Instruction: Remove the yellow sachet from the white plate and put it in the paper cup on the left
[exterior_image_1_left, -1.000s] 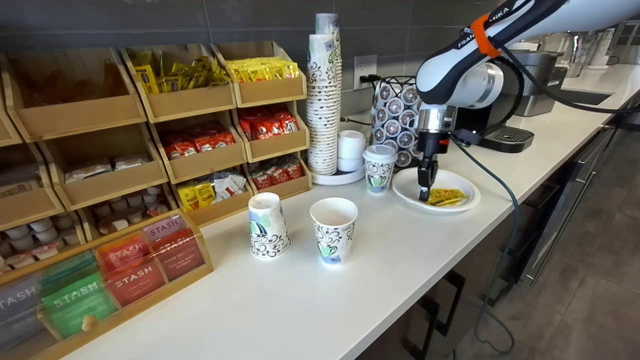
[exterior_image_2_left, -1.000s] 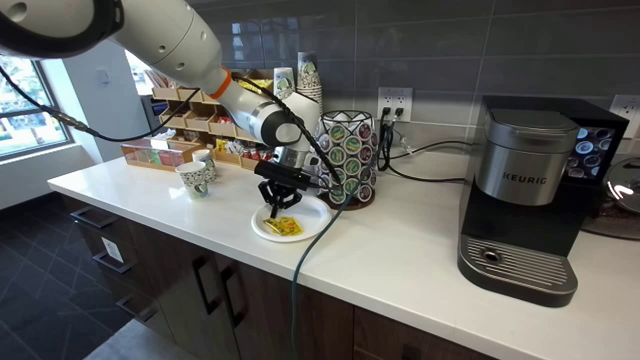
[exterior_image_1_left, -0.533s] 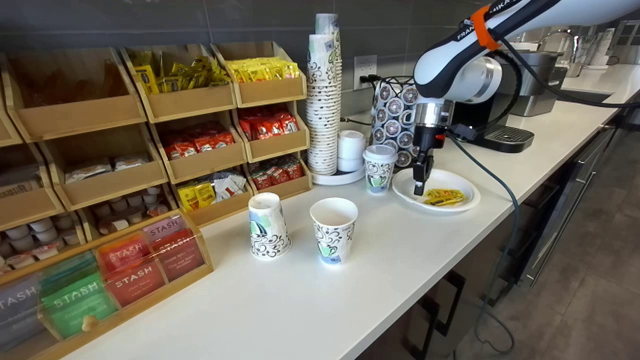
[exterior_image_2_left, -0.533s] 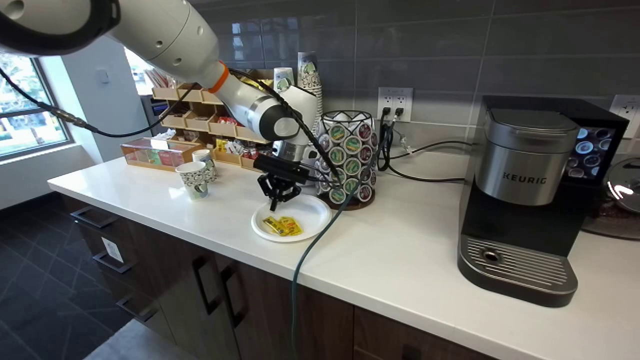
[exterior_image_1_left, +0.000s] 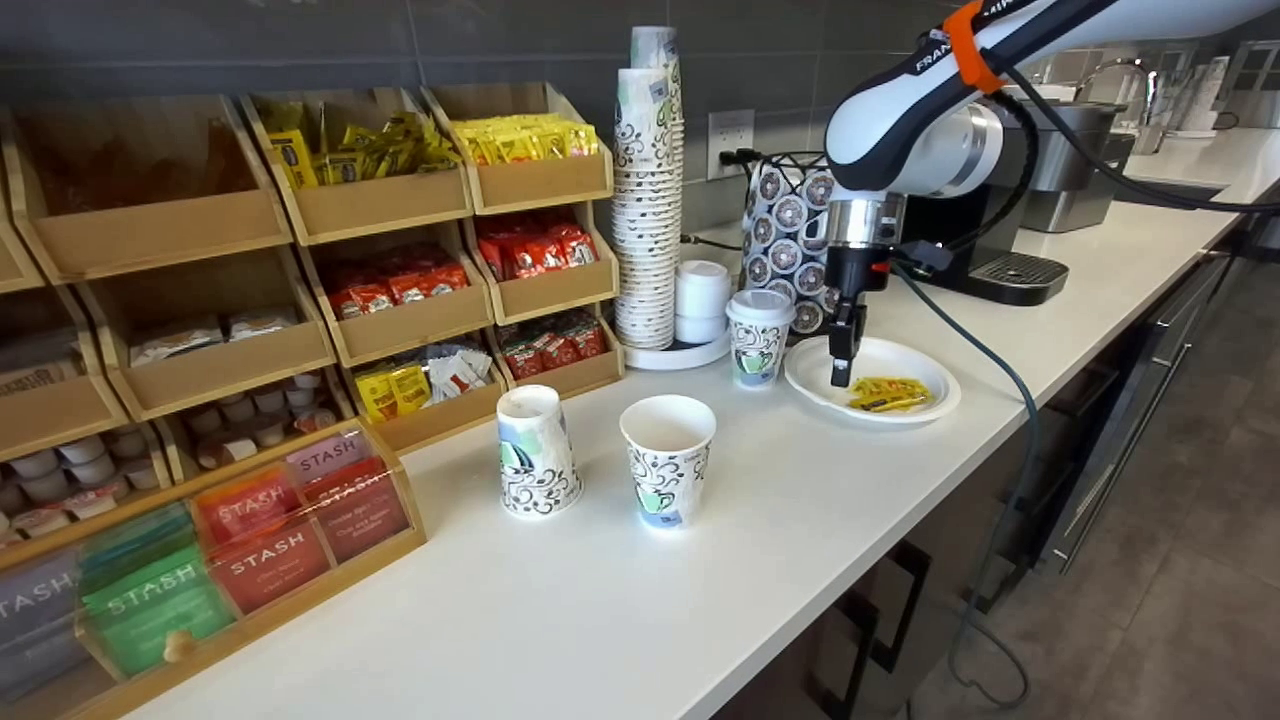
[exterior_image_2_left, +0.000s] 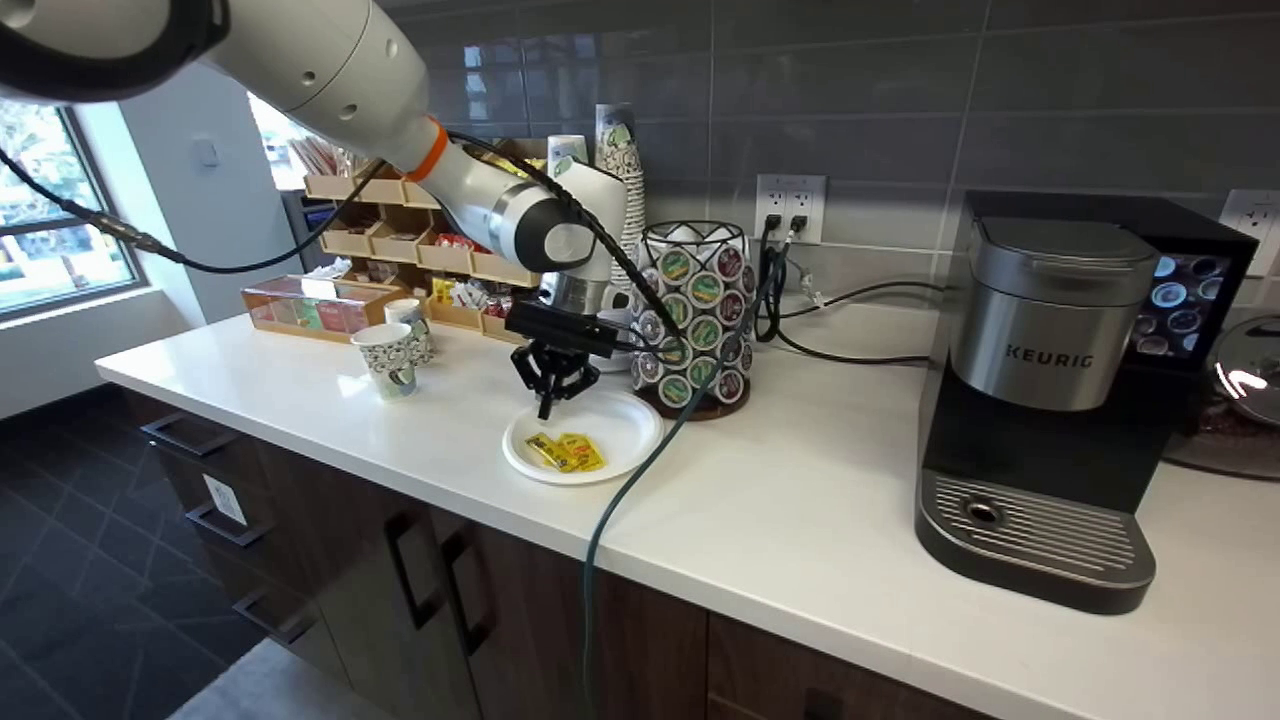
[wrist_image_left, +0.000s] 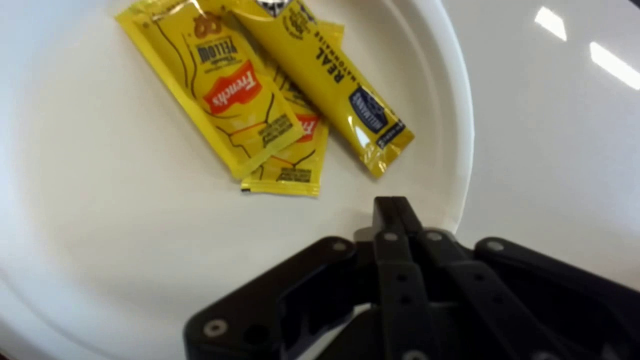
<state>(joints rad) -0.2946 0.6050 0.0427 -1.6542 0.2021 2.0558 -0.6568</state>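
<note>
Three yellow sachets (wrist_image_left: 265, 95) overlap on the plate (wrist_image_left: 150, 215), the one meant unclear. Each looks light, soft, slippery, probably best pinched by an end seal (wrist_image_left: 390, 156). The claw (wrist_image_left: 393, 212) is closed, empty.

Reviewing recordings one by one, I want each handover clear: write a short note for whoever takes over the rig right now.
Tool: shut, holding nothing, over the white plate.
Things: three yellow sachets on the plate; an upright paper cup with an upside-down cup beside it.
Done: no transfer shows; the upright paper cup's bottom is hidden.
To do: grasp a sachet and put it in the cup, probably the upright one; which sachet is unclear.
</note>
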